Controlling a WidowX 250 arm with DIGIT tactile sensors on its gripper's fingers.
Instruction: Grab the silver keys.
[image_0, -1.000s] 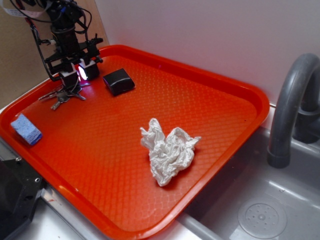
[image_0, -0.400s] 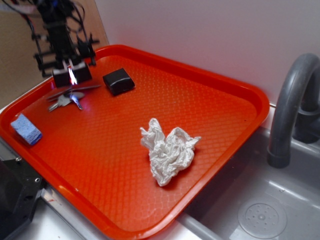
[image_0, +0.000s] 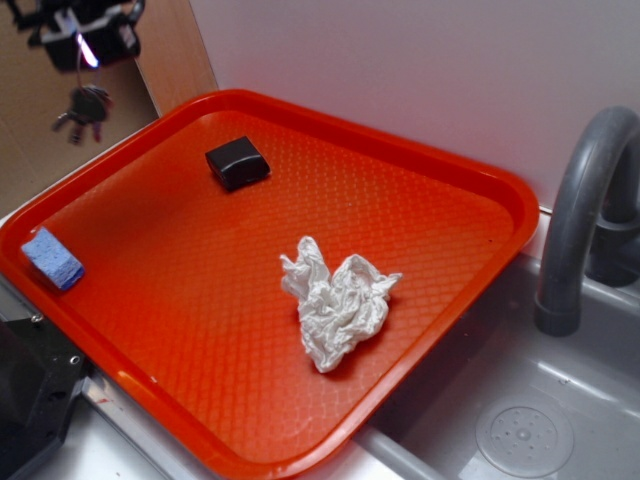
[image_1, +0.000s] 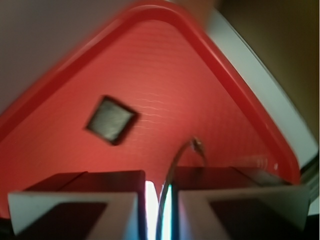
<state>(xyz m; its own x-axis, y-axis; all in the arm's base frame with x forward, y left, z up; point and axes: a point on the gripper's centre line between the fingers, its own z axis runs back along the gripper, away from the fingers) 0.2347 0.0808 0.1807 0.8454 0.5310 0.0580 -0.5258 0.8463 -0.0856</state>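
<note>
The silver keys (image_0: 82, 110) hang in the air above and beyond the tray's far left corner, a small grey bunch dangling under my gripper (image_0: 86, 52). The gripper sits at the top left of the exterior view, shut on the keys' wire ring. In the wrist view the thin wire ring (image_1: 182, 155) curves up out of the narrow gap between my two fingers, with the gripper (image_1: 160, 200) closed around it. The keys themselves are hidden below the fingers in that view.
An orange tray (image_0: 480, 180) lies by a grey sink (image_0: 520, 430) with a faucet (image_0: 580, 210). On the tray are a black box (image_0: 237, 162), also the dark square (image_1: 111, 119) in the wrist view, a crumpled white paper (image_0: 338, 308) and a blue sponge (image_0: 52, 258).
The gripper has risen from the tray's far left corner and drifted left, lifting the keys off the tray; they now hang free in the air.
</note>
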